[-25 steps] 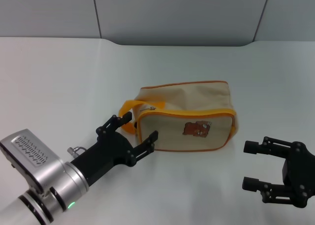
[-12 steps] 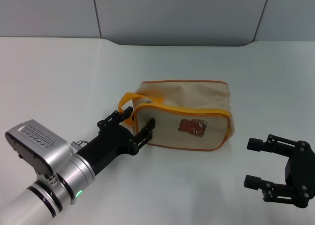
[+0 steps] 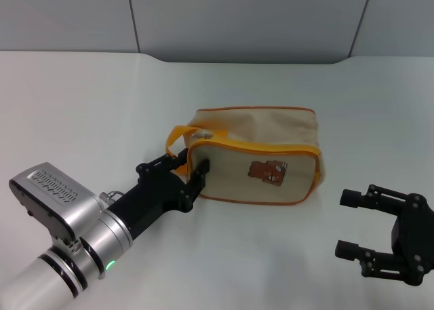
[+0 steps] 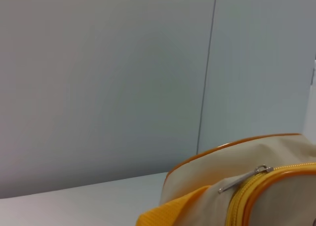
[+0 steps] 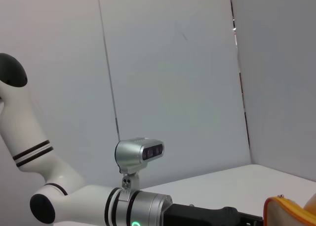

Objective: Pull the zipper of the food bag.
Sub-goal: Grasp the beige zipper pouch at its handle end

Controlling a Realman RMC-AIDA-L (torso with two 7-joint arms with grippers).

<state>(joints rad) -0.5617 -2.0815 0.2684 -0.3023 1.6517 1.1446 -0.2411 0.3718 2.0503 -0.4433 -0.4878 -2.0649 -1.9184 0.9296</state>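
Note:
The food bag (image 3: 258, 137), beige with orange piping and a bear patch (image 3: 268, 169), lies on the white table. Its zipper pull (image 3: 205, 136) sits at the bag's left end, above the orange strap (image 3: 173, 140). My left gripper (image 3: 192, 163) is against that left end, fingers narrowly open around the strap's lower part and the bag's corner, just below the pull. The left wrist view shows the pull (image 4: 244, 179) on the bag (image 4: 276, 154) close ahead. My right gripper (image 3: 344, 225) is open and empty, to the right of the bag, apart from it.
The white table (image 3: 102, 106) runs back to a grey panelled wall (image 3: 237, 18). The right wrist view shows my left arm (image 5: 143, 206) and a corner of the bag (image 5: 289, 211).
My left gripper has moved forward to the bag's left end and its fingers have narrowed. The bag shifted and turned slightly under the push. The right arm has barely moved.

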